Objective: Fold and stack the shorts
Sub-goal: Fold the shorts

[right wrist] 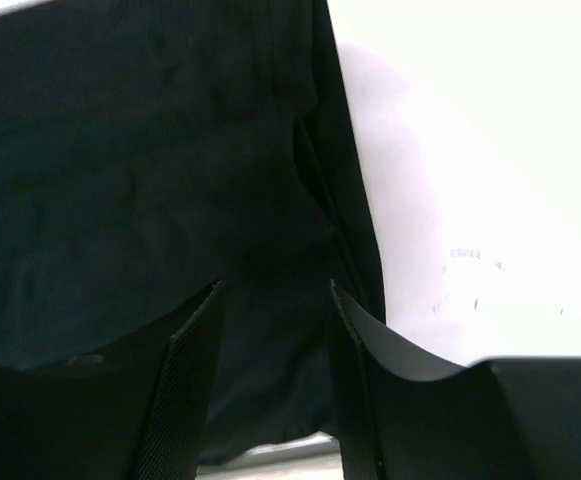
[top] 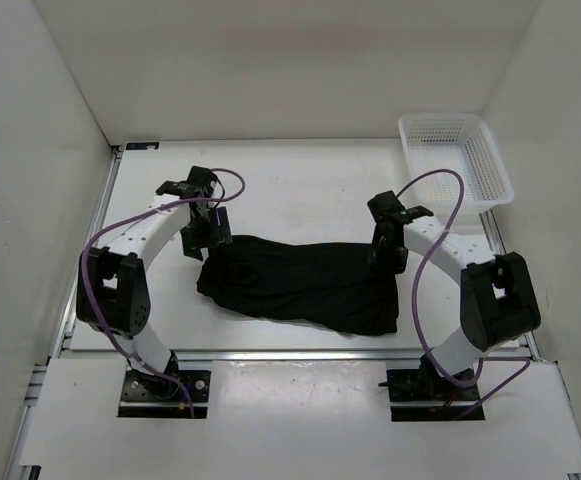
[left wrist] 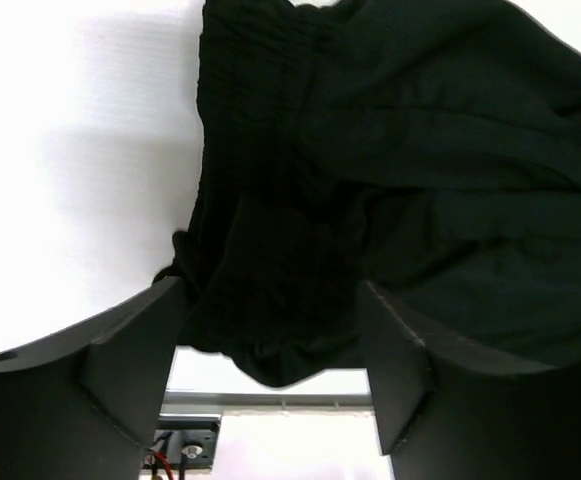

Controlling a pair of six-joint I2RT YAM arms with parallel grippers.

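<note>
Two tools flank the shorts (top: 300, 285), which lie long-axis left-to-right on the worktop (top: 300, 180) from above, left tool (top: 208, 232) and right tool (top: 385, 250) at opposite ends; left wrist: jaws wide, empty, over bunched cloth; right wrist: jaws half-parted, empty, over the cloth's edge.

No writing, label, brand or number can be read in any view. The only candidate is a few faint grey marks (right wrist: 465, 256) on the white table (right wrist: 490, 150), right of the shorts (right wrist: 150, 150) in the right wrist view. They are too small and blurred to make out.
</note>
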